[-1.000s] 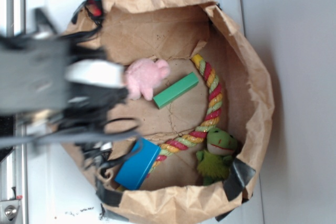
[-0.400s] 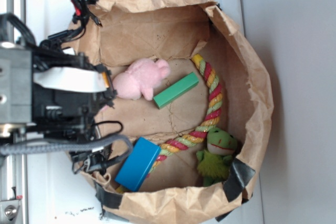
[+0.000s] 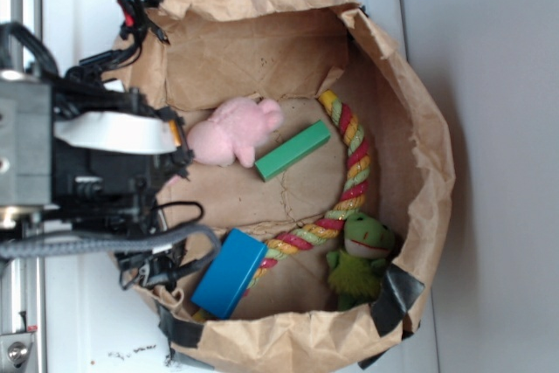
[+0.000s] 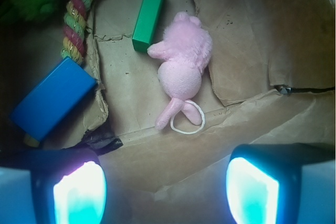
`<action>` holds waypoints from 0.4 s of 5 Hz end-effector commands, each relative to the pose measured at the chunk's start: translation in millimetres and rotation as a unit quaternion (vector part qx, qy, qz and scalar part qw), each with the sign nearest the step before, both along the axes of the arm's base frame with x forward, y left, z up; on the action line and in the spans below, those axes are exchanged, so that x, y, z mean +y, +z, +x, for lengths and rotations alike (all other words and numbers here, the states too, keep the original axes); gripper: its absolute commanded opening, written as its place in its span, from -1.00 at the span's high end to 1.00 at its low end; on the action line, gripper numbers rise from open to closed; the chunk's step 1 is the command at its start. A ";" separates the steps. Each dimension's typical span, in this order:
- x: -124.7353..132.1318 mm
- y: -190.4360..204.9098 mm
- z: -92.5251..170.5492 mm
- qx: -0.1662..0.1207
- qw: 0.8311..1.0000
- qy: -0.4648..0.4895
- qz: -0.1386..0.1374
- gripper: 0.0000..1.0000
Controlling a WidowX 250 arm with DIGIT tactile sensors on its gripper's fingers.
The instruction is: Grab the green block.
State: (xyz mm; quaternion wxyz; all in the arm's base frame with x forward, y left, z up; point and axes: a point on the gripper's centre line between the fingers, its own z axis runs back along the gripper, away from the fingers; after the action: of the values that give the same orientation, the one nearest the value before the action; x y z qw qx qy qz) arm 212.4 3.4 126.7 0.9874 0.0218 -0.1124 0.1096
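The green block point(image 3: 293, 150) point(image 4: 149, 11) is a slim green bar lying flat in the brown paper bag point(image 3: 419, 111), between the pink plush point(image 3: 234, 131) point(image 4: 182, 61) and the striped rope point(image 3: 354, 163). My gripper point(image 4: 167, 191) hovers over the bag's left rim, well short of the block, with the plush between us. It is open, fingers point(image 4: 80, 192) wide apart with nothing between them. In the exterior view the arm's body point(image 3: 96, 163) hides the fingertips.
A blue block point(image 3: 229, 272) point(image 4: 52, 98) lies near the bag's lower left. A green frog plush point(image 3: 362, 259) sits at the lower right, touching the rope point(image 4: 76, 22). The bag's crumpled walls rise around everything. Cables point(image 3: 131, 6) run along the left.
The arm has pulled back to the left, uncovering the pink plush, and has held still over the last half second. The objects in the bag have not moved.
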 end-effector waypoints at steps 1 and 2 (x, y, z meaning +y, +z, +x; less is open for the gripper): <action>-1.0 7.0 2.7 -0.011 1.000 -0.006 0.000 -1.00; 6.9 5.7 27.0 -0.016 1.000 0.005 -0.001 -1.00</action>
State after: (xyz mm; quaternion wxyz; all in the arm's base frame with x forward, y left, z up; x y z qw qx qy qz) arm 233.5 8.1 117.9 0.9880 0.0210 -0.1035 0.1128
